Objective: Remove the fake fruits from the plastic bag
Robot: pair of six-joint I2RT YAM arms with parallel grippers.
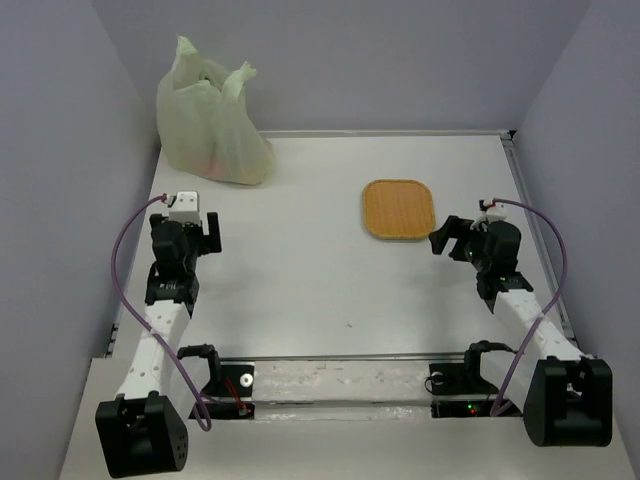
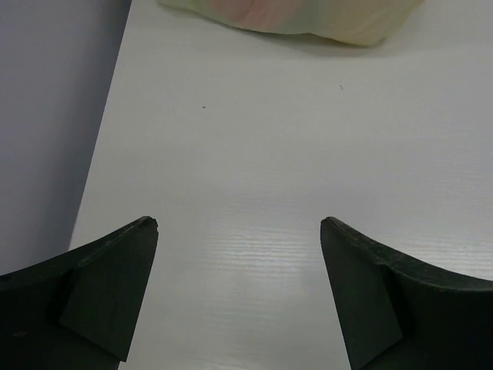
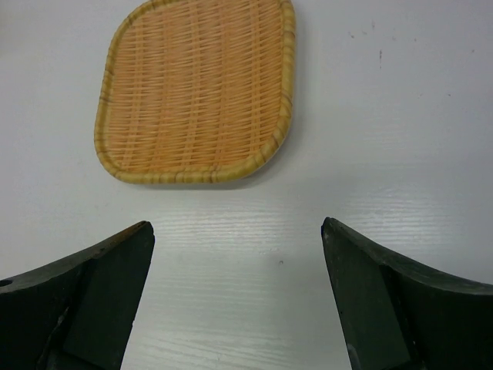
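The pale yellow-green plastic bag [image 1: 213, 125] stands at the far left corner of the table, its two handle loops up. Pink and yellow tints show through its lower part; the fake fruits themselves are hidden inside. Its bottom edge also shows at the top of the left wrist view [image 2: 308, 19]. My left gripper [image 1: 210, 232] is open and empty, a short way in front of the bag [image 2: 239, 223]. My right gripper [image 1: 447, 238] is open and empty, just to the right of the mat [image 3: 237, 225].
An orange woven rounded-square mat [image 1: 399, 209] lies right of centre, with nothing on it; it also shows in the right wrist view [image 3: 199, 89]. Grey walls close in the table on the left, back and right.
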